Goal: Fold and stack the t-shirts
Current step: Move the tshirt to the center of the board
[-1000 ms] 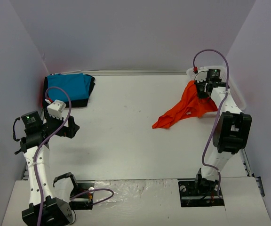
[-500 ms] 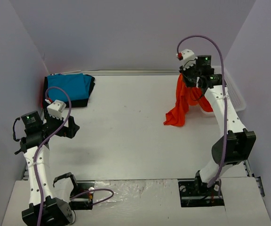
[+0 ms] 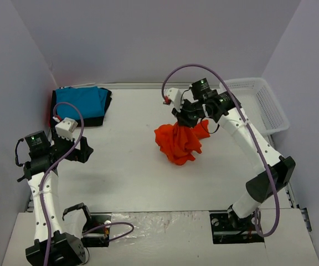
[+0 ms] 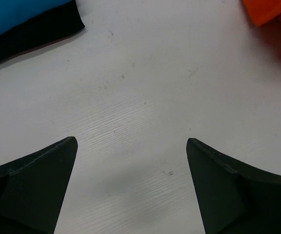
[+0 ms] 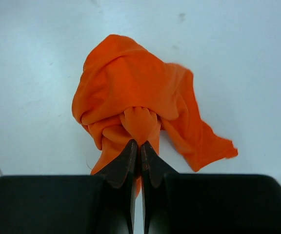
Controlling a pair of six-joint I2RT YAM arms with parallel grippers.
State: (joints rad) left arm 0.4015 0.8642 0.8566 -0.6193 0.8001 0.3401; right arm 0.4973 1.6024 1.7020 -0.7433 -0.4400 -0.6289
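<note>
Bases of both arms sit bolted at the near edge of the white table (image 3: 132, 166), with a crinkled silvery sheet (image 3: 165, 221) between them. The left arm (image 3: 40, 185) rises from the near left corner, a purple cable (image 3: 53, 166) looping along it. The left jaws hang released and wide apart over bare table near the left wall, holding nothing. In the left wrist view, the two dark fingers (image 4: 28, 185) stand far apart at the bottom corners, with only scuffed white table between them.

Further in, the right arm (image 3: 253, 149) reaches from the near right corner up and across toward the middle. The right jaws are clenched on the orange-red t-shirt (image 3: 177, 145), pinching a small gathered fold at its top. The right wrist view shows the two fingertips pressed together on that fold, and the shirt (image 5: 130, 92) hanging below them in a bunched clump, one loose flap trailing out to the right. The clump is at the middle of the table. Whether its lowest folds rest on the surface I cannot tell.

In the far left corner, well apart from the orange-red shirt, the turquoise-blue t-shirt (image 3: 81, 101) lies folded on top of the black t-shirt (image 3: 88, 121), whose edge shows along the near and right sides. A white mesh basket (image 3: 263, 102) stands against the right wall at the far right.
</note>
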